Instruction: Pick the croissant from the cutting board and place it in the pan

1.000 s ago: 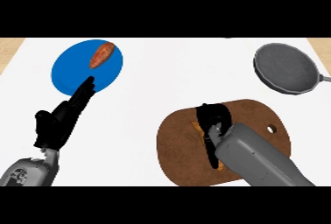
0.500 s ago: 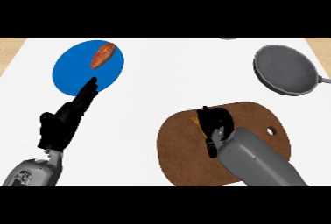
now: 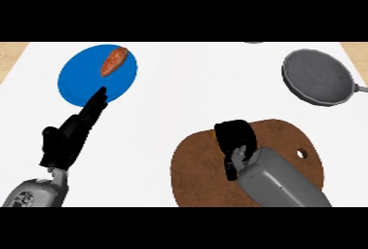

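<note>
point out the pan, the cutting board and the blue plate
pan (image 3: 315, 75), head view, middle of its grey bowl
cutting board (image 3: 284, 138), head view, bare brown top near its far edge
blue plate (image 3: 81, 82), head view, bare blue surface

No readable text, labels, brands, numbers or signs anywhere in view. Checked each surface: cutting board (image 3: 287, 141) plain brown, no marking; pan (image 3: 316, 77) plain grey, no stamp; blue plate (image 3: 86, 82) unmarked; white counter (image 3: 194, 87) bare of print. Grey forearms and black hands carry no lettering.
</note>
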Controlling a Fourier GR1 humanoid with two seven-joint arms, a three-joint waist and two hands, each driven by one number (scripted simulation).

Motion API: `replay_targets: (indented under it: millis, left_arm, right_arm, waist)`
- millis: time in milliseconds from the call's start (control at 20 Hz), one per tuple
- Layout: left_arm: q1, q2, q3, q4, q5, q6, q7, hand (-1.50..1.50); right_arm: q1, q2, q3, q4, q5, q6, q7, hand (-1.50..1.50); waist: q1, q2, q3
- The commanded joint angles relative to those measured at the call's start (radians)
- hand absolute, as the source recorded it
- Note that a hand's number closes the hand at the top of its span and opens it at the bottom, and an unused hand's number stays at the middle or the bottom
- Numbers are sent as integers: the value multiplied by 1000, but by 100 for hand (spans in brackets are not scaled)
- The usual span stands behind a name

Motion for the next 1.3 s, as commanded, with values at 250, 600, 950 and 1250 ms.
replay_targets:
  millis: [250,600,950,1250]
  left_arm:
    - [36,-4,20,13,-5,-11,-32,0]
    - [15,-14,31,3,-1,-2,-2,0]
    - [0,-34,24,30,-39,-16,-33,0]
    - [-11,-40,30,-9,-28,-28,37,0]
  right_arm:
    - [59,13,-86,-289,169,-292,-37,150]
    - [90,-83,-87,-572,426,-505,-104,150]
    - [212,-87,-200,-651,491,-634,-140,150]
    - [273,-107,-447,-555,322,-794,-313,150]
  waist:
    - [-25,-3,7]
    - [-30,-2,6]
    - [-4,9,5]
    - [2,11,6]
